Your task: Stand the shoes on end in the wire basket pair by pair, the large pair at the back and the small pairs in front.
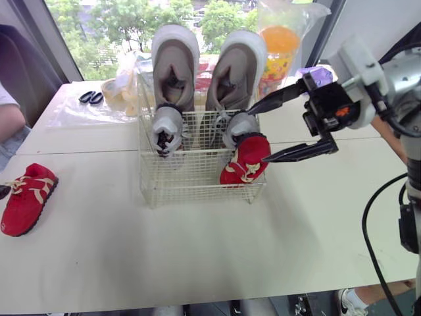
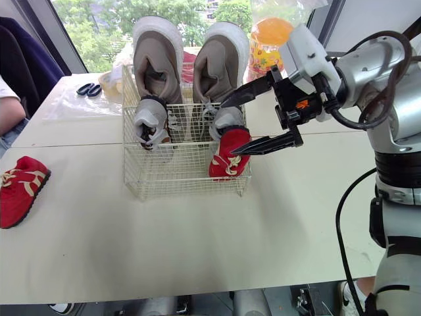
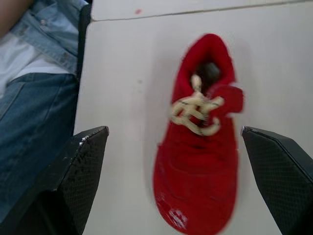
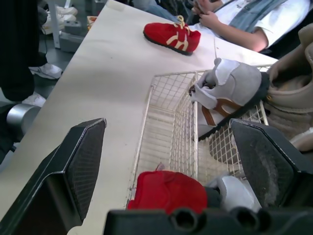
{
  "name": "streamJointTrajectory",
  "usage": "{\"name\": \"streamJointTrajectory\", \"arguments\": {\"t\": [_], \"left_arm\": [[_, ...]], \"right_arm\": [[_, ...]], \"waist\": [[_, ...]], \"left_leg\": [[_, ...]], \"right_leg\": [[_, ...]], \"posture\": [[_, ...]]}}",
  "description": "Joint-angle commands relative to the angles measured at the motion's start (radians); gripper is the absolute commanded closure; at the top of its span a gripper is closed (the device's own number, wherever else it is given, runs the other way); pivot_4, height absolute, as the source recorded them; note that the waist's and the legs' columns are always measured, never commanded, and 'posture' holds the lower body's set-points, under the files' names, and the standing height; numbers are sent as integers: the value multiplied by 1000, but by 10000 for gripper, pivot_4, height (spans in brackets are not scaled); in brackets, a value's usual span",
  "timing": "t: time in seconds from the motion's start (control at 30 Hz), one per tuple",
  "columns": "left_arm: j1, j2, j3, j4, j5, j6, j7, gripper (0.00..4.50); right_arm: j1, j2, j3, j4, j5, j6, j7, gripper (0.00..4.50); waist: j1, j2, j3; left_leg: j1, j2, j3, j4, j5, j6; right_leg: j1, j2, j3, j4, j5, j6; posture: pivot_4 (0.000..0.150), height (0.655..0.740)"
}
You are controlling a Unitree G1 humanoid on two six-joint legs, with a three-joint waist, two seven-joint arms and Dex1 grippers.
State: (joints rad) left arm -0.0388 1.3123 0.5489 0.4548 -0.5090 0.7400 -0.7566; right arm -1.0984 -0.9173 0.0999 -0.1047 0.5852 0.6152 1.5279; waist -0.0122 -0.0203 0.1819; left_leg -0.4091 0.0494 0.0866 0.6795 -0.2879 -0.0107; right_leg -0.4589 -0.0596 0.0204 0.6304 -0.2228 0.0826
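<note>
Red shoe (image 2: pixel 227 155) in basket (image 2: pixel 170 175), right gripper (image 2: pixel 229 129) agape

Wire basket (image 1: pixel 191 189) mid-table (image 1: pixel 197 257). At its back, on end, side by side: left large shoe (image 1: pixel 175 66), right large shoe (image 1: pixel 235 66). Just before each, 1 small shoe: left (image 1: pixel 166 128), right (image 1: pixel 240 124). Front right corner of basket: laced shoe (image 1: pixel 245 160). Second laced shoe (image 1: pixel 27 197) flat on table, far left, well apart.
</note>
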Motion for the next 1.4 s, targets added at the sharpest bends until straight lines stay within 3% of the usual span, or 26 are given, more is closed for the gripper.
{"name": "streamJointTrajectory", "arguments": {"t": [0.03,0.27,0.57,0.67,0.9,0.97,1.03,1.1,1.23,1.4], "left_arm": [[-110,37,-113,137,90,-91,-80,0],[-335,6,-306,375,227,-182,-190,0],[-378,-2,-377,437,307,-221,-281,0],[-384,-19,-387,449,322,-225,-281,7903],[-357,-40,-365,405,311,-205,-306,42646],[-330,-46,-308,327,254,-166,-328,43967],[-250,-77,-150,81,98,-79,-406,43967],[-215,-140,3,-199,-55,55,-384,43967],[-272,-297,167,-587,-288,273,-168,43967],[-408,-490,213,-926,-515,383,221,43967]], "right_arm": [[-6,-17,-48,-42,28,27,-15,1326],[17,-50,-79,-95,43,78,-56,1326],[31,-63,-91,-119,56,98,-87,1326],[30,-60,-87,-114,54,94,-94,0],[19,-51,-70,-94,38,76,-94,0],[17,-47,-69,-89,37,75,-94,0],[20,-43,-67,-88,34,73,-95,0],[23,-40,-65,-86,33,72,-95,0],[21,-27,-60,-84,34,77,-96,0],[11,-10,-41,-71,25,66,-87,0]], "waist": [[-2,0,0],[-3,-1,0],[-2,-1,-1],[-2,-1,-1],[-4,-1,-1],[-4,-1,-1],[-4,-1,-1],[5,-2,0],[9,-10,-2],[-3,-10,-2]], "left_leg": [[0,0,2,0,0,0],[0,0,6,0,-1,1],[0,0,6,0,-1,1],[0,0,6,0,-1,1],[1,0,6,1,0,1],[1,1,6,1,0,1],[0,1,6,1,0,1],[0,1,6,1,0,1],[-2,1,2,4,0,1],[0,-2,-1,4,0,1]], "right_leg": [[-1,-1,-1,0,0,0],[-3,-2,-3,1,0,1],[-3,-2,-3,2,0,1],[-3,-2,-3,2,0,1],[-3,-2,-3,4,1,1],[-3,-2,-3,4,1,1],[-3,-2,-3,4,1,1],[-3,-4,-3,4,0,1],[-1,-5,-5,2,1,1],[3,-4,-5,2,7,11]], "posture": [[1500,7400],[1500,7400],[1500,7400],[1500,7400],[1500,7400],[1500,7400],[1500,7400],[1500,7400],[1500,7400],[1500,7400]]}}
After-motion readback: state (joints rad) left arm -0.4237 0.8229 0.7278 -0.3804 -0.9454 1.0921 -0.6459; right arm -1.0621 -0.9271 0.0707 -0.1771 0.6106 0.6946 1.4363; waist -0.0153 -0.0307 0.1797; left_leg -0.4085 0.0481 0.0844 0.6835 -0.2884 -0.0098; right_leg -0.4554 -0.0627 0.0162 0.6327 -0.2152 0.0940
